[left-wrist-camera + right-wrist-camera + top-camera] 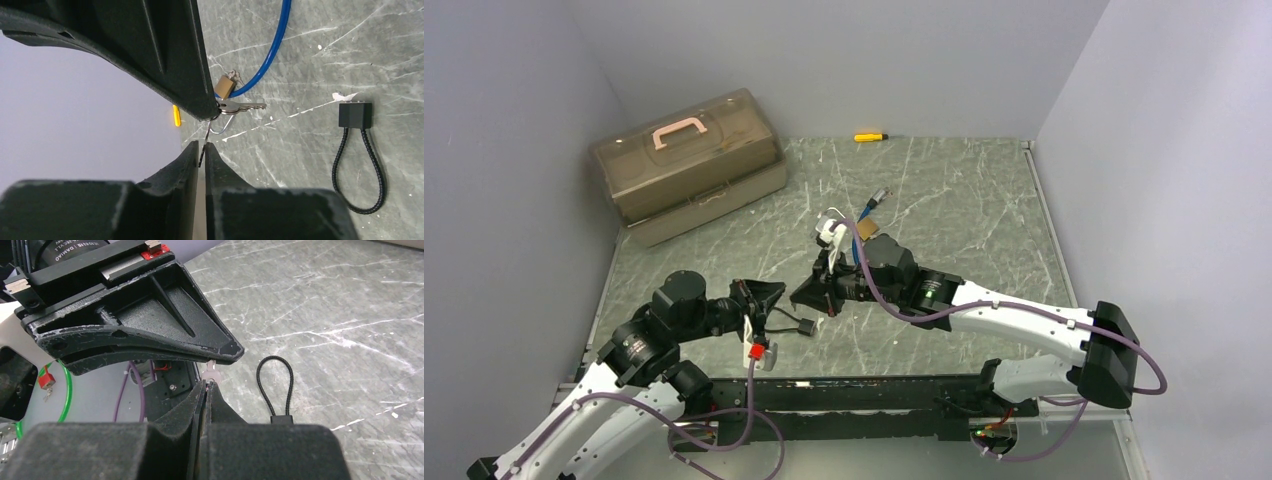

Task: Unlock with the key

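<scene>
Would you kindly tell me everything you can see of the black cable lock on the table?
The black cable lock has a matte rectangular body and a ribbed cable forming a closed, narrow loop, with both ends in the body. It lies flat on the grey marbled table, and nothing else touches it.

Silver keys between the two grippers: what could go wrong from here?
1. The silver keys hang at the right gripper's tip, with only one key's blade between the left gripper's fingers; they could slip and drop.
2. The brass padlock on the blue cable lies apart; a tilted key might miss its keyhole.
</scene>
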